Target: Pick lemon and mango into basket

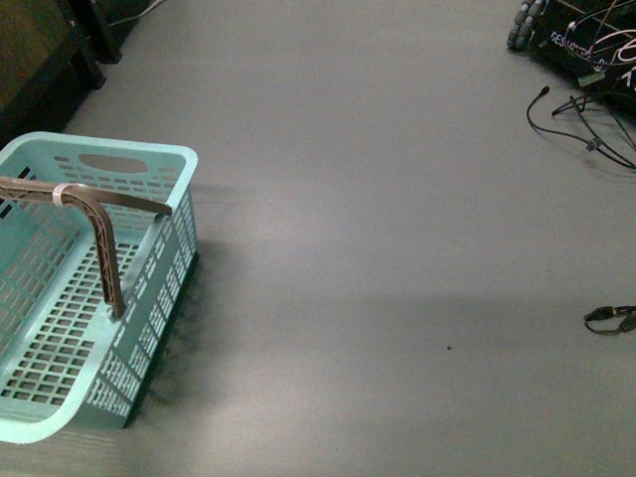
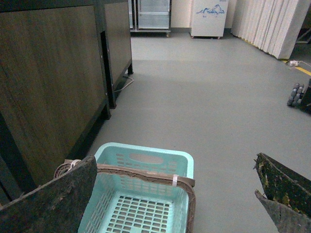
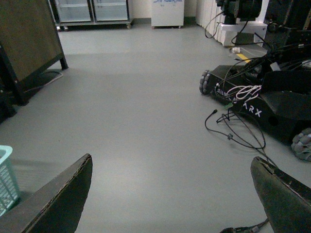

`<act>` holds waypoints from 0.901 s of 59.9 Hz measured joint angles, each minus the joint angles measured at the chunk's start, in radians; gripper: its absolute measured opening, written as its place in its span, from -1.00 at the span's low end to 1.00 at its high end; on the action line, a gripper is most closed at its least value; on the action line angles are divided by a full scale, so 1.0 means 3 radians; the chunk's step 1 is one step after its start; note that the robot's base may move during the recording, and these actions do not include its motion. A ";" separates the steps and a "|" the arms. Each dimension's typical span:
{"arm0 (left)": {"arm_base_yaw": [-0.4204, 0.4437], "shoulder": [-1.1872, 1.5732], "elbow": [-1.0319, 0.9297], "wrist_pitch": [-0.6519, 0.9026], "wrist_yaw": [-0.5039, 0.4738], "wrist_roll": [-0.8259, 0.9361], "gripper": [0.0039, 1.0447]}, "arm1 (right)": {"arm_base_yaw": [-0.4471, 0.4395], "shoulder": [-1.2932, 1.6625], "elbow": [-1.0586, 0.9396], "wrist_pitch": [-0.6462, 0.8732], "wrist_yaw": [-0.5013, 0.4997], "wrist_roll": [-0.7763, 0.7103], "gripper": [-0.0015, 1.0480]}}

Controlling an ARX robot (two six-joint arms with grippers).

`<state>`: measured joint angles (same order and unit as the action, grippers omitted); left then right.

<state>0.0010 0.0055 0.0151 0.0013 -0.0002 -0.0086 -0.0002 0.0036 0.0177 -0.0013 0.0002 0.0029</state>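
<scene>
Front view: empty basket (image 1: 139, 149) on floor (image 1: 378, 248); left jaws and right jaws wide apart, empty.

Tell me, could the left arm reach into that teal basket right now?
Probably yes. The basket sits just ahead of the open left gripper with its top uncovered and nothing between them; only the brown handle crosses the opening.

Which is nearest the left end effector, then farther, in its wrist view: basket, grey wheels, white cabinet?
1. Basket, close, just ahead.
2. Grey wheels, out across the open floor.
3. White cabinet, against the far wall.
</scene>
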 joint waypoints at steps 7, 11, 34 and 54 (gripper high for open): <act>0.0000 0.0000 0.0000 0.0000 0.0000 -0.0001 0.87 | 0.0000 0.0000 -0.0001 0.0000 0.0000 0.0000 0.83; 0.0000 0.0000 0.0000 0.0000 0.0000 0.0000 0.87 | 0.0000 0.0000 -0.0001 0.0000 0.0000 0.0000 0.83; 0.0000 0.0000 0.0000 0.0000 0.0000 0.0000 0.87 | 0.0000 0.0000 -0.0001 0.0000 0.0000 0.0000 0.83; -0.0053 0.0846 0.0440 -0.1205 -0.0683 -0.2485 0.87 | 0.0000 0.0000 -0.0001 0.0000 0.0001 0.0000 0.83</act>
<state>-0.0151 0.2592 0.1471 -0.3603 -0.2050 -0.7540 -0.0002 0.0036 0.0174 -0.0013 0.0006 0.0029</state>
